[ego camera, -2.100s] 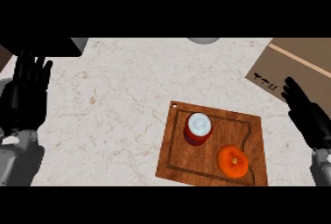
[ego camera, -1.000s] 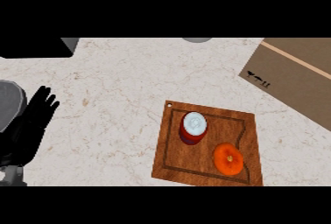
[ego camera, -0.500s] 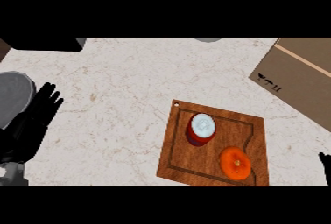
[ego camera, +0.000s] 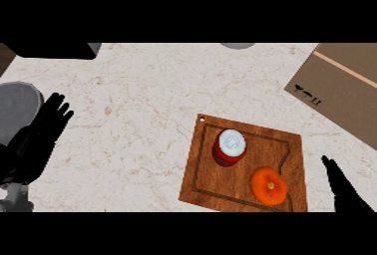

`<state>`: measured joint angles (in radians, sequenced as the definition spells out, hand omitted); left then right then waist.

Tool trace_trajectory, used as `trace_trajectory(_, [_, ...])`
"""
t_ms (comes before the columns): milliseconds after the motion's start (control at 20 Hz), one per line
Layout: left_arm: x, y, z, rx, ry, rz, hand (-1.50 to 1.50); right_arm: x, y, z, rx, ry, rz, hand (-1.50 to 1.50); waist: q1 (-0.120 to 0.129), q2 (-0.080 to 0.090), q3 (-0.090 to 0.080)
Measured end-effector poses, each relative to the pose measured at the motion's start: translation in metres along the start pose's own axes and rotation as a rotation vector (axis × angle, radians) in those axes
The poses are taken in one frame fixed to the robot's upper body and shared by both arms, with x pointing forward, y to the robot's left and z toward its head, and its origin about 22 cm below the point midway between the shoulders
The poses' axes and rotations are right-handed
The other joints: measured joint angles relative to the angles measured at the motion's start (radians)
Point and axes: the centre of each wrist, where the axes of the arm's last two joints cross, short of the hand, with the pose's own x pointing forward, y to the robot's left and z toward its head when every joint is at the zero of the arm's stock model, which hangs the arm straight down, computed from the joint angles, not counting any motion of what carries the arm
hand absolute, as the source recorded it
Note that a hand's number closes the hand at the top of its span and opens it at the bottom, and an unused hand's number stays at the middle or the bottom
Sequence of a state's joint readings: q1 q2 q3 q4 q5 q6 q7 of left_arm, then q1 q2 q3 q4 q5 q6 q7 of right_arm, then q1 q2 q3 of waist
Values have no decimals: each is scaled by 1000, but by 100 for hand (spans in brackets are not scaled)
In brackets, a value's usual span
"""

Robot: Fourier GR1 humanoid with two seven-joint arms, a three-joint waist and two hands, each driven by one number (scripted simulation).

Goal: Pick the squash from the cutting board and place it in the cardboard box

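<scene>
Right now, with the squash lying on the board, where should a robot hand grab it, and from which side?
Probably around its rounded middle, coming from above and the right. The squash lies low and round near the lower right corner of the cutting board; the right robot hand is nearest, and the can stands apart on its upper left.

Right of the brown wooden cutting board, my right robot hand shows only straight black fingers, the rest cut off below. Beyond the board, the tan cardboard box runs off the right edge.
</scene>
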<state>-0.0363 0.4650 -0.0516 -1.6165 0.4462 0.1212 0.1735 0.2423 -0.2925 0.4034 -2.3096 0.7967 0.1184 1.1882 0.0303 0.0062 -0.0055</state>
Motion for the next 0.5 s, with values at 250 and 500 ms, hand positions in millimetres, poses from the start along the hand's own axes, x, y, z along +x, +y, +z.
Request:
trace_trajectory(250, [0, 9, -2, 5, 0, 0, 0, 18, 6, 4, 33, -26, -11, -150, -11, -2, 1])
trace_trajectory(500, [-4, 6, -1, 12, 8, 10, 0, 29, 11, 3, 36, -27, -7, -150, -17, -4, 2])
